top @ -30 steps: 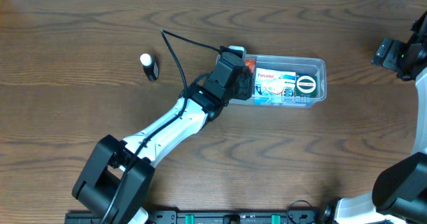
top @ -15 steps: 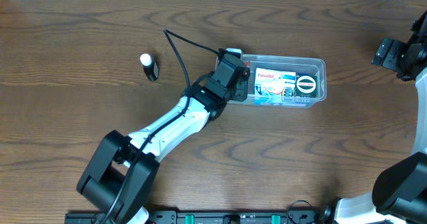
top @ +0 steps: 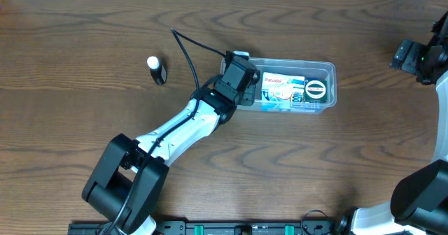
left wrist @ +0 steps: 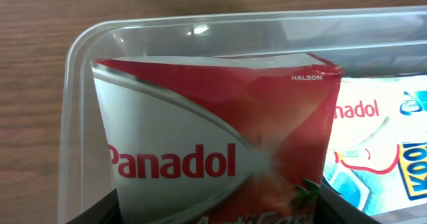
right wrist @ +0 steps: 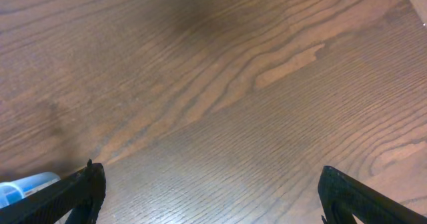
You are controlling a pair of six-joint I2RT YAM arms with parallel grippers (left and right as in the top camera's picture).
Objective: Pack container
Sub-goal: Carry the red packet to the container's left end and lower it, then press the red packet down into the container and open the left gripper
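Most of the view is dark wooden table (top: 84, 39). Toward its far edge, near the middle, sits the container (top: 332, 81), a clear, shallow plastic tub with rounded corners and a thin rim. The left gripper (left wrist: 215, 211) reaches into its left end, clamped on a red-and-white Panadol pack (left wrist: 200, 137). Inside lie a blue-and-white box (top: 280, 89) and a dark box with a round white label (top: 315, 89). The right gripper (right wrist: 210, 194) hangs over the wood far to the right, fingers spread wide and holding nothing.
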